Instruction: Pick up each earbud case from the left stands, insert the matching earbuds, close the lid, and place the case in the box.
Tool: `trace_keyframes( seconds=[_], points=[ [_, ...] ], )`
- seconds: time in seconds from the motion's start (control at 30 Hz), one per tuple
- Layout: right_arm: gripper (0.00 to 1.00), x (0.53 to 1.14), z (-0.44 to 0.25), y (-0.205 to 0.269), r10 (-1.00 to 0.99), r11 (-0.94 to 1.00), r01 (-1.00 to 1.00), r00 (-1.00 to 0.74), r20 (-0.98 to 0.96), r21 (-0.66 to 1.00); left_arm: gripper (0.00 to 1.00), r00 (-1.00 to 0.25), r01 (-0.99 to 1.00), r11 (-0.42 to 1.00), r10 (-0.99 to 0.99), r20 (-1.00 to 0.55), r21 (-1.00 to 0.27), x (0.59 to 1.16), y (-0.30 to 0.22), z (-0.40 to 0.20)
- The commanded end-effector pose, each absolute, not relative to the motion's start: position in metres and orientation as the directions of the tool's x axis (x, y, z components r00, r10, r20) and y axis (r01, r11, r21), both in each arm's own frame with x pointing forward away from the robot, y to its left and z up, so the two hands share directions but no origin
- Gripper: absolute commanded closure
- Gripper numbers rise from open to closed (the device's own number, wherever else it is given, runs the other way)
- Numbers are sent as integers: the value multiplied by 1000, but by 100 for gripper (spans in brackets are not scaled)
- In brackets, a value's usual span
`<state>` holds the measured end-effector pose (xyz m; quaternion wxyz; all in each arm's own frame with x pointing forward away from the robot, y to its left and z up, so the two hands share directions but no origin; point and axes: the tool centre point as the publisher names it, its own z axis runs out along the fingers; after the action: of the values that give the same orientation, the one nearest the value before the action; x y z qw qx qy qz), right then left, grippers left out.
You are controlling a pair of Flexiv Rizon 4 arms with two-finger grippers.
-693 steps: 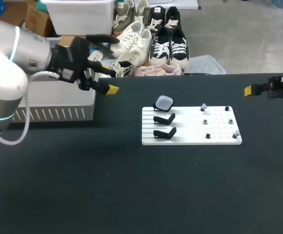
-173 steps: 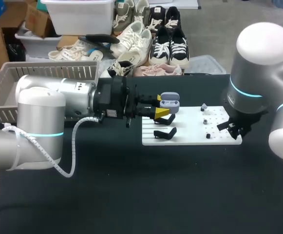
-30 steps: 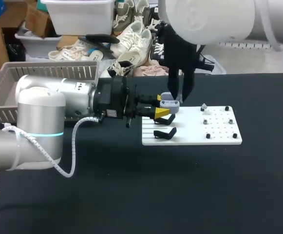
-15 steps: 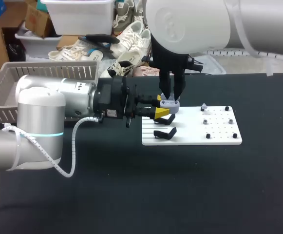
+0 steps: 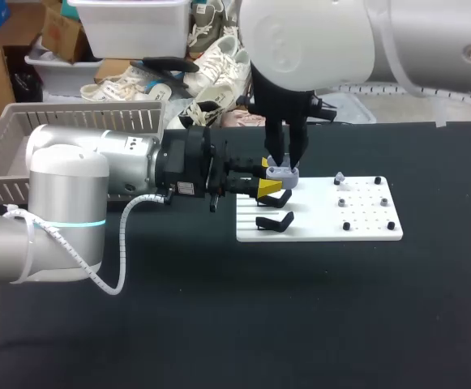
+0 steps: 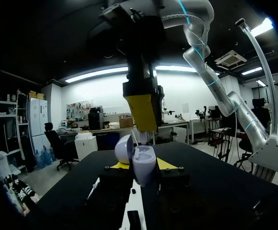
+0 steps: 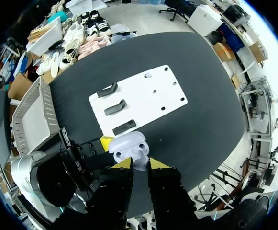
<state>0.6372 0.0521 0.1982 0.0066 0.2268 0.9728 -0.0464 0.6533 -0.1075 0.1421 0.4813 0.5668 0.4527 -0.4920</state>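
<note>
Earbud case (image 5: 282, 172), clamped in left jaws, may twist if right jaws' pinched earbud (image 6: 138, 139) misses its socket.

You had a smooth, glossy pale plastic earbud case (image 5: 282, 171) and a matt black tabletop (image 5: 219, 308). The white board (image 5: 365, 231) looked smooth and low-sheen, its stands (image 5: 274, 220) dull black plastic; your left arm (image 5: 97, 162) showed satin silver metal.

The earbud case (image 5: 282, 171) looks pale lilac, the board (image 5: 365, 229) white, its stands (image 5: 274, 220) black, the table (image 5: 300, 324) black.
</note>
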Motion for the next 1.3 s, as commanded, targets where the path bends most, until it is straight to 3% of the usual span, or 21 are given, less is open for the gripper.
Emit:
trace_keyframes(
  seconds=[0.03, 1.3],
  points=[
    [100, 641, 197, 55, 442, 891, 442, -897, -26, -101, 100, 107, 987, -124, 38, -994, 102, 653, -107, 142],
    [100, 644, 178, 54, 422, 891, 421, -906, -33, -166, 100, 107, 987, -124, 38, -994, 102, 653, -107, 142]
  ],
)
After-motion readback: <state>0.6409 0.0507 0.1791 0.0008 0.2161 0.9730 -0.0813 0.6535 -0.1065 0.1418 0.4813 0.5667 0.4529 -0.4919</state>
